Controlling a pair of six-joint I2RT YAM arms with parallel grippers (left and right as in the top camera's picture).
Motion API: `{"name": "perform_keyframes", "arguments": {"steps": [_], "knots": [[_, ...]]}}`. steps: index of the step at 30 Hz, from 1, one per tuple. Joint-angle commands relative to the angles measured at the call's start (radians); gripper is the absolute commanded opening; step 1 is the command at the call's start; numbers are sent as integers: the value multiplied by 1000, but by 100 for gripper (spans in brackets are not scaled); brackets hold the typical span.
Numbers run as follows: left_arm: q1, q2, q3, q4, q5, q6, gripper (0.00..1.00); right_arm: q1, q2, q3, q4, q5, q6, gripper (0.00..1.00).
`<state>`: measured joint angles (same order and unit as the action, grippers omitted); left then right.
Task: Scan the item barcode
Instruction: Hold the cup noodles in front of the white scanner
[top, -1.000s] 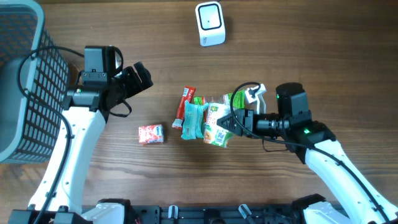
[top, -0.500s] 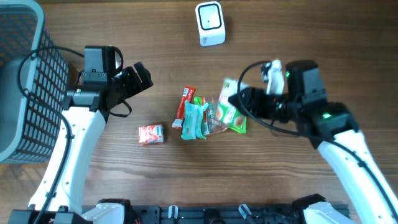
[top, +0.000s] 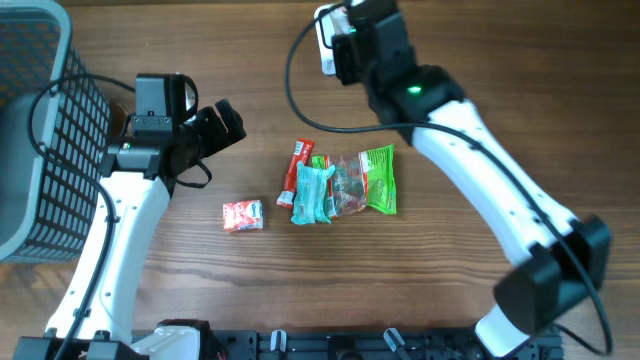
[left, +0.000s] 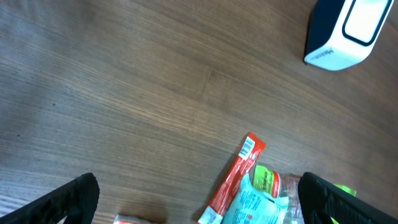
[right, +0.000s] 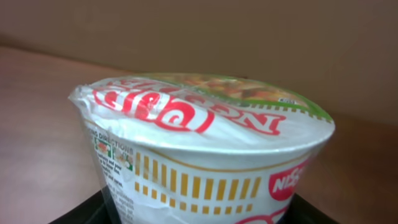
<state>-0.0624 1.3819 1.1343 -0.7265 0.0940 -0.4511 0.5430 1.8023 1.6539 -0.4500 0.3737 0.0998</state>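
Overhead view: a desk (top: 520, 90) is seen, with a basket (top: 40, 130) set to the left of the left hand (top: 220, 125), whose fingers are spread wide and empty. A scanner (left: 342, 34) is placed well ahead of that hand. A cup (right: 199, 143) is clasped by the right hand (right: 199, 213), lifted off the desk. Packets (top: 340, 185) are laid just ahead of the left hand.

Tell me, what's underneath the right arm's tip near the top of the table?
A white scanner: only its left edge shows past the right end effector, which holds a noodle cup. The rest is covered in the overhead view.
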Motion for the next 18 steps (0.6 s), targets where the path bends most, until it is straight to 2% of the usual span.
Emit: {"name": "perform_keyframes", "arguments": {"steps": [1,6,10,14,17,18], "knots": [[4,-6,-1,1,-10,1,100,16,145,24,174,265,-215,65],[4,-6,-1,1,-10,2,100,16,352,24,507,327,-437,65],[4,-6,-1,1,-10,2,100,16,400,24,634,327,-510,62],[4,-6,-1,1,-10,1,100,16,351,24,548,360,-401,57],[4,-6,-1,1,-10,1,100,3,211,24,365,324,-283,57],[4,-6,-1,1,-10,2,100,-8,130,24,255,276,-234,58]]}}
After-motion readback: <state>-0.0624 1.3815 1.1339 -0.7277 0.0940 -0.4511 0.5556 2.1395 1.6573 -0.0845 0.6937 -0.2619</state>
